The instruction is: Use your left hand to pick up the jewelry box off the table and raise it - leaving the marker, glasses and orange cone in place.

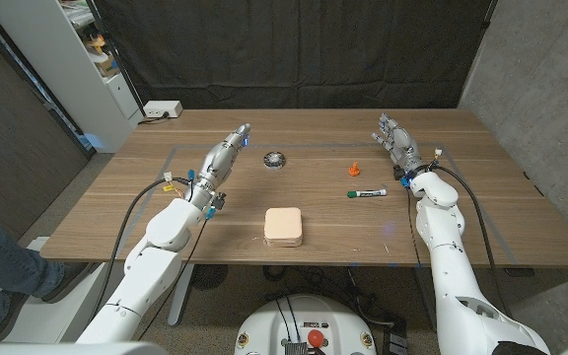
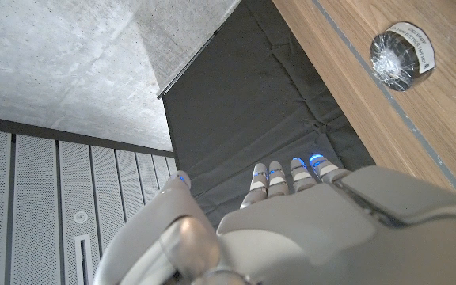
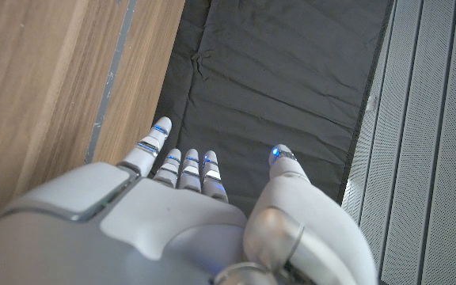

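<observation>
Approach not begun. Left hand [image 1: 223, 155] empty, fingers extended together, above table at 10 o'clock. Jewelry box [image 1: 284, 226] lies at 6 o'clock near front edge. Next: swing back toward it, open, descend.

Both arms are glossy white shells with black cables looping along the forearms and small yellow tags near the wrists. The left hand [image 1: 221, 156] and right hand [image 1: 397, 140] are silver-grey, with blue-lit fingertips [image 2: 271, 168].
</observation>
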Robot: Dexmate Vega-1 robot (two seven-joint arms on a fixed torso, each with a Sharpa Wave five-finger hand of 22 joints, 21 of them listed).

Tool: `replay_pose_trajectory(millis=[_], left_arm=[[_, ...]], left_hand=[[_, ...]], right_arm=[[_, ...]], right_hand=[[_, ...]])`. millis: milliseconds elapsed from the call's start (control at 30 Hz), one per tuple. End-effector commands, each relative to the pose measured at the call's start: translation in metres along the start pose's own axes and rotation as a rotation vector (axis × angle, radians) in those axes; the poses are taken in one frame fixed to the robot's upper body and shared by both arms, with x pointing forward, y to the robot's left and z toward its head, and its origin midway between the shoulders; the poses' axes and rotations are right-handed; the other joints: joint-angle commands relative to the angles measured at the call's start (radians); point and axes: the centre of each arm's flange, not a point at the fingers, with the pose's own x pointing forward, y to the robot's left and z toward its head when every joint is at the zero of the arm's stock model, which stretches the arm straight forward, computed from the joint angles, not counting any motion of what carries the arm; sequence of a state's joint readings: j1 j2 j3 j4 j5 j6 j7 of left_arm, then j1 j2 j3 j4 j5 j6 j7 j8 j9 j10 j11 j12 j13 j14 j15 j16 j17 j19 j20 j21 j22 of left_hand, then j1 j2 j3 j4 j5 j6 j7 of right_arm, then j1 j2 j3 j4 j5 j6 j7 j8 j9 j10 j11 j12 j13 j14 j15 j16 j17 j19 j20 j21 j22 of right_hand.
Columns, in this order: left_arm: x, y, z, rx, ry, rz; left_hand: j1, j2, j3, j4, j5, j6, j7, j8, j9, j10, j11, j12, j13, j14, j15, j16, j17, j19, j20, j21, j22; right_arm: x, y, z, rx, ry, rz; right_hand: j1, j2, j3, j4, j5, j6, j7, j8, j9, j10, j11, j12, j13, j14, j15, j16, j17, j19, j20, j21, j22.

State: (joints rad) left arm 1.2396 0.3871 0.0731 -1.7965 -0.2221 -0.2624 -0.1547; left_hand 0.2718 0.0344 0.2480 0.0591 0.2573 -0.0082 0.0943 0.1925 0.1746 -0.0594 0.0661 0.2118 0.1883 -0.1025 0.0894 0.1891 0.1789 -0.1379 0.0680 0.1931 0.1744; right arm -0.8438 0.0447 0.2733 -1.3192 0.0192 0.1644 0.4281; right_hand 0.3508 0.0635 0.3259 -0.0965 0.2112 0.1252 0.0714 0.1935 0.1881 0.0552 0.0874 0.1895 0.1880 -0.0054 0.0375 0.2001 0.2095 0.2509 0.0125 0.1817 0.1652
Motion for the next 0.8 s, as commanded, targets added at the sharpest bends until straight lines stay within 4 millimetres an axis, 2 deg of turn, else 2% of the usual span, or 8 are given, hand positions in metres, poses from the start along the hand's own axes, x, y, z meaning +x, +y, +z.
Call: replay_pose_trajectory(millis=[33, 800], left_arm=[[-0.006, -0.003, 0.008, 0.013, -0.027, 0.006], [-0.018, -0.018, 0.016, 0.050, -0.061, -0.021]], left_hand=[[0.012, -0.002, 0.003, -0.006, -0.006, 0.004, 0.003, 0.004, 0.004, 0.002, 0.005, 0.005, 0.004, -0.006, -0.001, 0.002, 0.002, -0.002, 0.004, 0.003, 0.003], [0.016, 0.003, 0.004, -0.011, -0.010, 0.006, 0.002, 0.002, 0.004, -0.002, 0.005, 0.002, 0.004, -0.014, -0.003, -0.001, 0.002, -0.013, 0.004, -0.001, 0.003]], right_arm=[[0.003, 0.001, 0.003, -0.003, -0.005, 0.002], [0.013, 0.002, 0.007, -0.005, -0.022, 0.015]], right_hand=[[-0.001, 0.008, -0.005, -0.004, 0.000, 0.007, -0.001, 0.004, 0.003, 0.003, 0.004, 0.008, 0.004, -0.001, 0.006, 0.006, 0.000, 0.005, 0.000, 0.009, 0.004], [-0.003, 0.008, -0.006, -0.005, 0.001, 0.007, 0.003, 0.003, 0.003, 0.006, 0.006, 0.009, 0.004, 0.002, 0.007, 0.007, 0.000, 0.006, 0.001, 0.009, 0.004]])
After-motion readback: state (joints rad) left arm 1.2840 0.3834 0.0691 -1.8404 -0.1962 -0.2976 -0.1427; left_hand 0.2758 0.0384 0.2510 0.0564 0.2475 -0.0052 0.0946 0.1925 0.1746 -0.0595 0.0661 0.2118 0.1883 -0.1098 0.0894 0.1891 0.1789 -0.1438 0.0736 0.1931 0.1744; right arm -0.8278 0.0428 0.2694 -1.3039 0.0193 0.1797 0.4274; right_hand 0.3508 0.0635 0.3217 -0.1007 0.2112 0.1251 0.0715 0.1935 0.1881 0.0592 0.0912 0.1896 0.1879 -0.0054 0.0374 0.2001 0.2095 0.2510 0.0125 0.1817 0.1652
